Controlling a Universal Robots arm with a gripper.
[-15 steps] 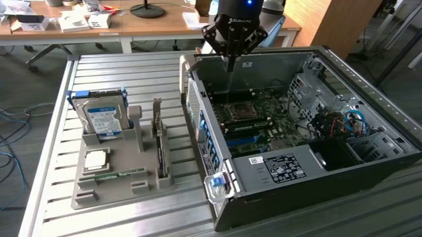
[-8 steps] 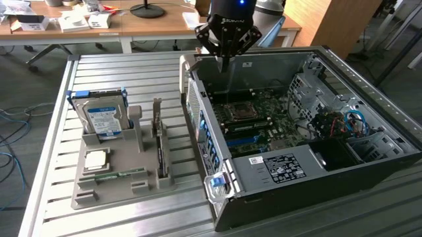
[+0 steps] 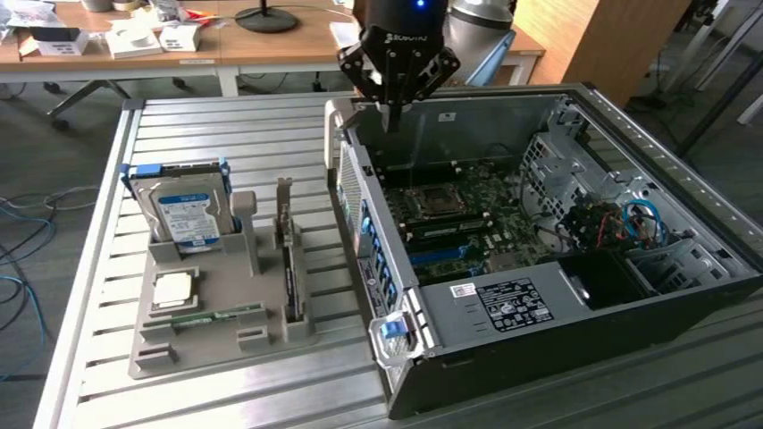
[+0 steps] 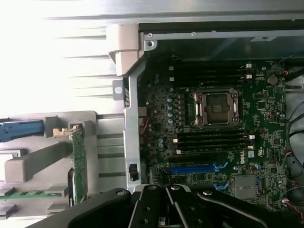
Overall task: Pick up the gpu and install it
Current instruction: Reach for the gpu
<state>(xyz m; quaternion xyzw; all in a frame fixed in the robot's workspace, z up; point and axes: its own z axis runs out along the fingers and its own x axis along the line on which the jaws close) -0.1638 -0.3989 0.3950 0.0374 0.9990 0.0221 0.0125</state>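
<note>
The gpu is a thin dark card standing on edge in a slot of the grey holder, on the exterior view's left of the open computer case. In the wrist view the gpu appears edge-on with its metal bracket at one end. My gripper hangs above the case's back corner, over the motherboard, well apart from the gpu. Its fingers meet in a point, shut, with nothing between them. My gripper also shows above the blue slot of the board.
A silver hard drive with a blue-white label stands upright in the holder. A green memory stick and a square chip lie there too. The case's side wall rises between holder and motherboard. Cables fill the case's far side.
</note>
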